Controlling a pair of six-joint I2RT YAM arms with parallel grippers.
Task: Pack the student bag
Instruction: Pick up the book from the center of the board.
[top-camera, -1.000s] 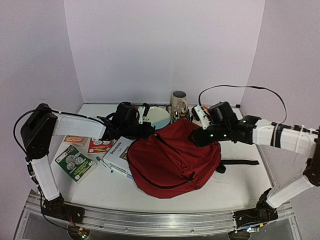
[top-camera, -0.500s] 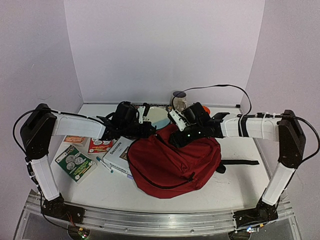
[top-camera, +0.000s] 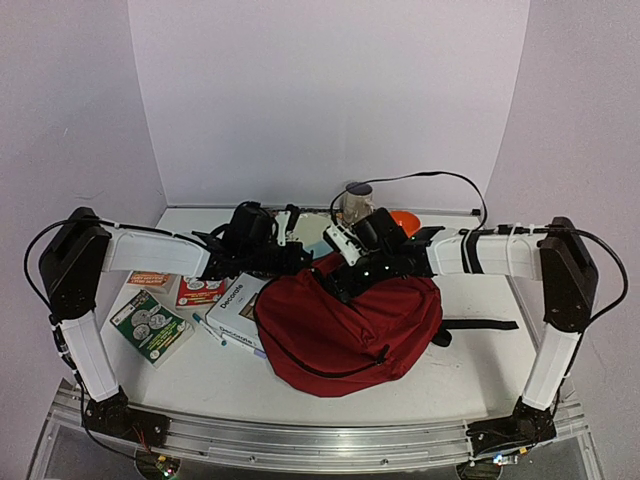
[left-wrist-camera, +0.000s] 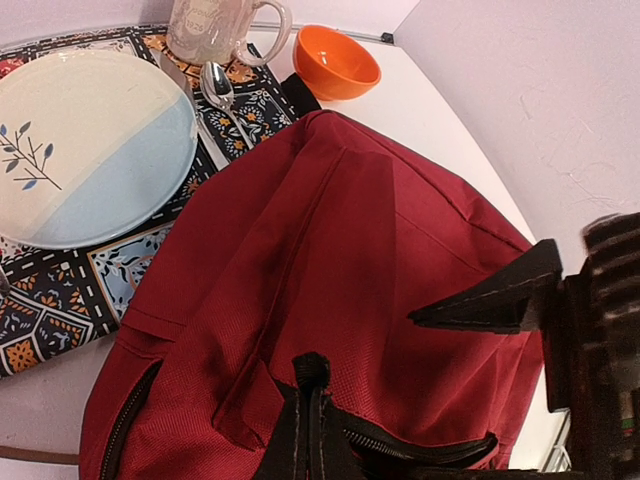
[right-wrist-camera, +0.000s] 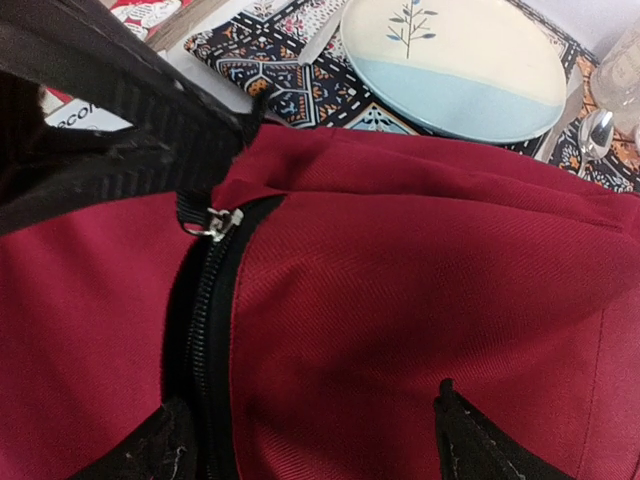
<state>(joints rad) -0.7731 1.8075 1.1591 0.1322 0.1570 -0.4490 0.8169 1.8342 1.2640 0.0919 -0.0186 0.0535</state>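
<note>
Just changed: right pincer (right-wrist-camera: 320, 445) has swung in from the bag's right side and now hangs low over its top middle, jaws spread wide, only red cloth beneath them
Left pincer (left-wrist-camera: 310, 430): clamped tight on the small black tab at the zipper's end, unmoved
Student bag (top-camera: 350, 325): lies mid-counter (top-camera: 480, 370), slumped on its side, just in front of the plate (left-wrist-camera: 90, 150)
Zipper (right-wrist-camera: 205, 330): looks closed along the stretch that shows; its metal pull (right-wrist-camera: 213, 222) sits at the top end, just beside the left pincer's tip
Meaning for task: judged as the opening step; the left side anchors the cloth and the right is lined up to take the pull, so nothing can be packed yet
Versus earlier frame: the right arm then reached in from the right edge with narrower jaws and hid the orange bowl (top-camera: 404, 218), which now shows
Unchanged: bag and booklets (top-camera: 150, 325) to its left lie as before
Watch: the pull is small and close to the left fingers, so it may be hard to grasp
</note>
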